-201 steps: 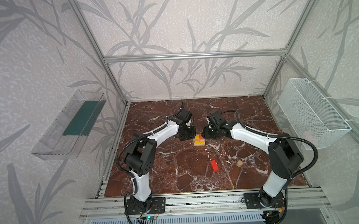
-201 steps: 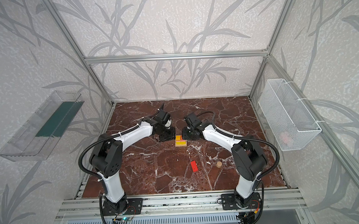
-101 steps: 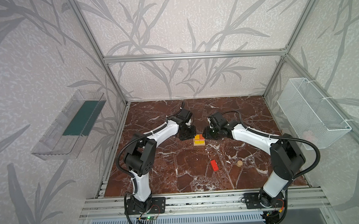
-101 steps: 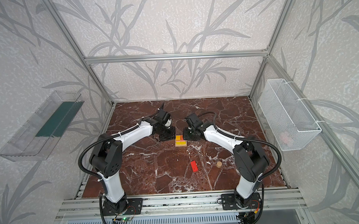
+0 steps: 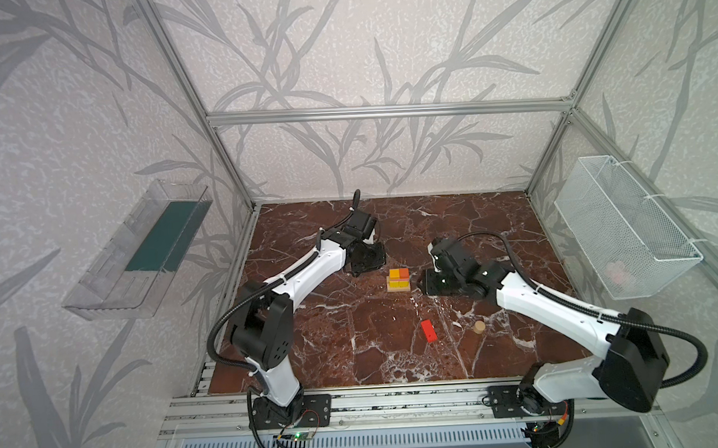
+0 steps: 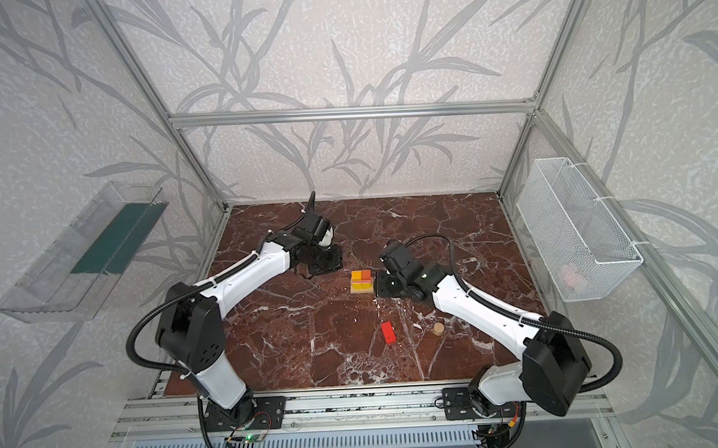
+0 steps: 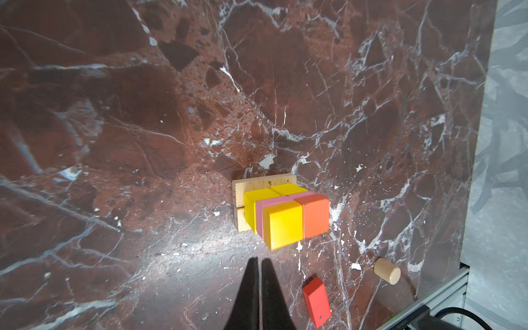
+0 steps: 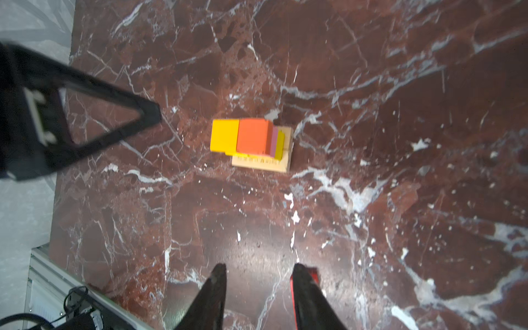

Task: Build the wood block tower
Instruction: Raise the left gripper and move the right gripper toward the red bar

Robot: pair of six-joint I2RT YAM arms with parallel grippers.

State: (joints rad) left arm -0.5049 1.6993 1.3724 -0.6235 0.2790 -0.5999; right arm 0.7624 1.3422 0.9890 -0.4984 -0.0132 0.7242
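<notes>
I have the tower (image 5: 398, 279) standing about mid-desk, slightly nearer the far edge than the near one. In the left wrist view I read it from the bottom up. Two tan planks (image 7: 263, 183) lie side by side on the desk (image 5: 354, 350), with yellow cubes (image 7: 255, 204) on them. A pink brick (image 7: 260, 217) lies across those. On top sit a top yellow cube (image 7: 283, 225) and an orange cube (image 7: 315, 215), side by side and touching.

Two blocks are loose. The red brick (image 5: 428, 330) lies flat between the tower and the near edge, well apart from the tower. The cylinder (image 5: 478, 326) is to the right of the brick, near it but not touching. It seems to stand on end.

My left gripper (image 7: 259, 263) is on the tower's left, toward the far edge. Its fingers are pressed together with nothing between them. The tips point at bare desk short of the tower and touch no block.

My right gripper (image 8: 257, 270) is on the tower's right, close by but clear of it. Its fingers stand partly spread, with only bare desk in the gap, so it holds nothing. Neither set of tips rests on the desk.
</notes>
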